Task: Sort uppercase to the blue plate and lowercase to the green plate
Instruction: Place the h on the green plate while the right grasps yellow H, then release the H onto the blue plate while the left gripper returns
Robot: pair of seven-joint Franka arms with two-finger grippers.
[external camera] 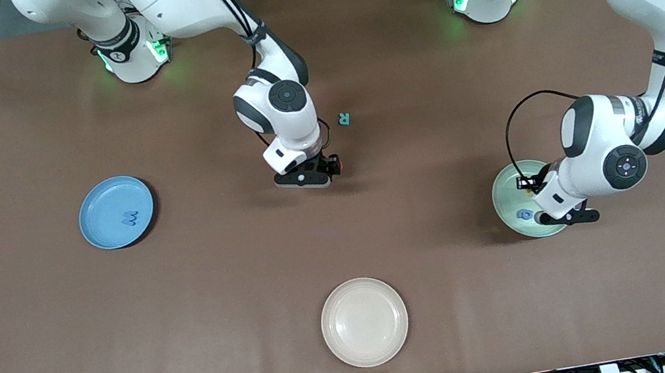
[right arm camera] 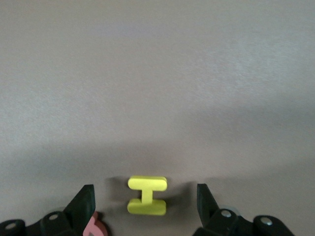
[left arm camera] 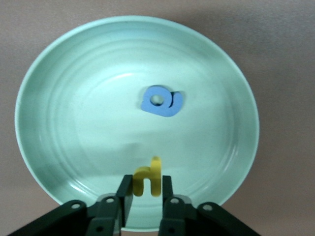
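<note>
Now your left gripper [left arm camera: 143, 196] pinches the yellow lowercase letter [left arm camera: 147, 180] over the green plate [left arm camera: 44, 147] — your right gripper [right arm camera: 145, 204] gapes around the yellow H [right arm camera: 146, 195].

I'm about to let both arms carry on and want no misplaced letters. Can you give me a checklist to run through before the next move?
1. Left end effector over the green plate, so the drop lands inside: ok.
2. Its fingers closed on the yellow lowercase letter: ok.
3. Blue lowercase letter in the green plate, apart from the drop spot: ok.
4. Right end effector open and straddling the yellow H on the table: ok.
5. Red letter beside one right finger, may get bumped: cannot tell.
6. Blue plate holds only the blue W; teal R unsorted: ok.
</note>
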